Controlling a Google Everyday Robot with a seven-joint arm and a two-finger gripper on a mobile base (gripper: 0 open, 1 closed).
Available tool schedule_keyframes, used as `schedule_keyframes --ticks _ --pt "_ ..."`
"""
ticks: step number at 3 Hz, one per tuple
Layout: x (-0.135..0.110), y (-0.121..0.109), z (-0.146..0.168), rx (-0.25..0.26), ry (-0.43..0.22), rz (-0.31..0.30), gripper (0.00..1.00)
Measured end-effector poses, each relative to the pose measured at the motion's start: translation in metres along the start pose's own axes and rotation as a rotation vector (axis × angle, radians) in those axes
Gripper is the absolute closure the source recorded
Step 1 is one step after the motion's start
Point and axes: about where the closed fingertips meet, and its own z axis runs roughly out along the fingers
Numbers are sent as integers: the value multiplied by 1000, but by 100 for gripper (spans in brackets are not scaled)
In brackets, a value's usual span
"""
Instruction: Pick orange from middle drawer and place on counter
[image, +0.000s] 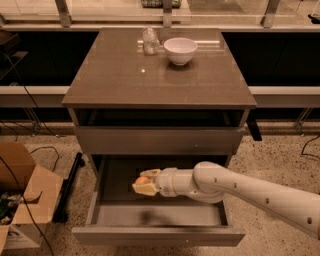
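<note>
The middle drawer (160, 235) is pulled open at the bottom of the cabinet, its grey inside showing. My gripper (143, 184) reaches in from the right on a white arm and is shut on the orange (142, 179), which shows as a small orange patch between the cream fingers. The gripper and fruit hang a little above the drawer floor, left of centre; a dark shadow lies on the floor below. The glossy grey-brown counter (150, 80) tops the cabinet.
A white bowl (180, 50) and a clear crumpled plastic item (149, 41) stand at the back of the counter. A closed upper drawer front (157, 140) lies above the open drawer. Cardboard boxes (22, 197) and cables sit on the speckled floor at left.
</note>
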Motion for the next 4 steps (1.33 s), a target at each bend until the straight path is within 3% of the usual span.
schedule_keyframes --ticks 1,2,3,4 --pt "-51 11 -55 -98 -67 -131 100" --pt "-84 42 -109 -175 -121 -261 100" --pt "-123 63 -163 -204 -117 -394 100" --pt "-179 80 -211 -200 -114 -529 100"
